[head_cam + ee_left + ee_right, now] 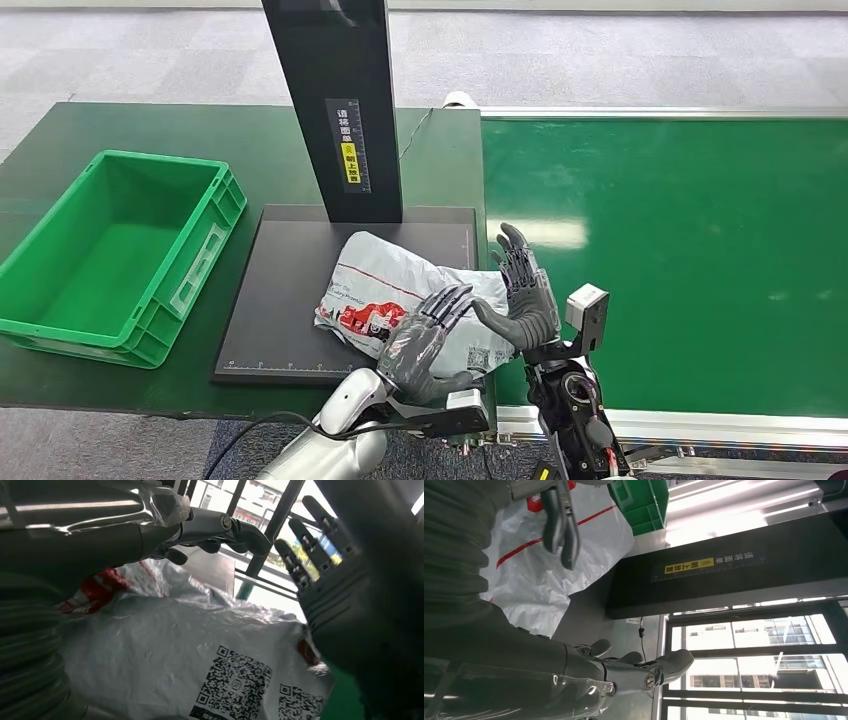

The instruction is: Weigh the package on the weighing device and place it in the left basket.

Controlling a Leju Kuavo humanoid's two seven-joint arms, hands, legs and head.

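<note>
The package (pixel 400 300) lies on the black weighing device (pixel 290 300), its corner overhanging at four o'clock. The left hand (pixel 425 345) rests on it, fingers spread; the right hand (pixel 522 290) stands open beside. Unclamped, the slick bag could slide off. The scanner post (pixel 335 100) looms at twelve; the green basket (pixel 170 300) waits at nine.

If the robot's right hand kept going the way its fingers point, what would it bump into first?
Probably nothing near. The right hand points up and away beside the package, past the black scale platform's edge. Depth is hard to judge.
</note>
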